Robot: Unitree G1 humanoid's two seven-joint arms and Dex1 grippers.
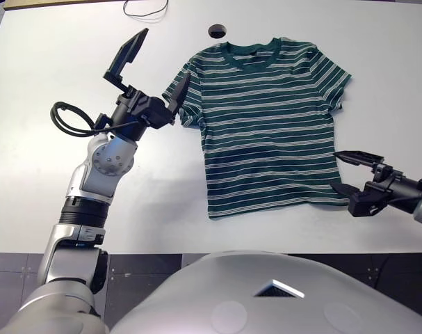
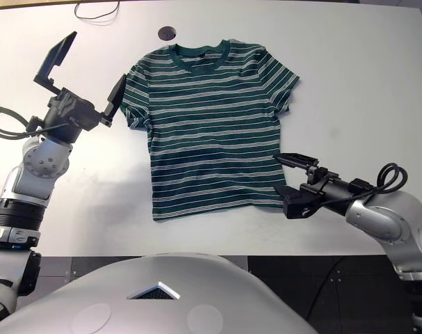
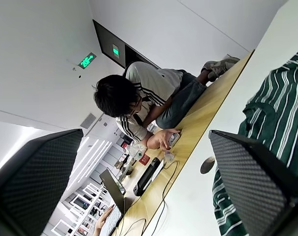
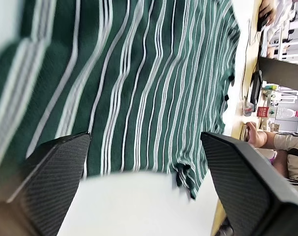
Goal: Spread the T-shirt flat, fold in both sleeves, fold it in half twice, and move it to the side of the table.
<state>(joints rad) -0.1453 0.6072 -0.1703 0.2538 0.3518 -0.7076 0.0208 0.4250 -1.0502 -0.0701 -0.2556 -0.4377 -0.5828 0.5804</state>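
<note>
From the head views, the T-shirt (image 1: 266,125) lies spread flat on the white table (image 1: 37,62), front up, collar away from the robot and both sleeves out, a little right of the middle. The sleeve on the robot's left is slightly bunched. The left gripper (image 1: 165,54) is held up beside that sleeve with its fingers spread wide. One finger points up and away, and the other tips toward the sleeve's edge; whether it touches the cloth cannot be told. The right gripper (image 1: 336,170) reaches in low at the shirt's near right corner with its fingers apart, one over the side seam and one by the hem. The right wrist view adds the green and white stripes close under that gripper's parted fingers (image 4: 50,172). The left wrist view looks out past the sleeve to a wooden desk (image 3: 198,123) along the table's far edge, a white wall and a green exit sign (image 3: 87,60). A dark round spot (image 1: 217,30) sits just beyond the collar, with a thin cable (image 1: 144,10) near the far edge.
</note>
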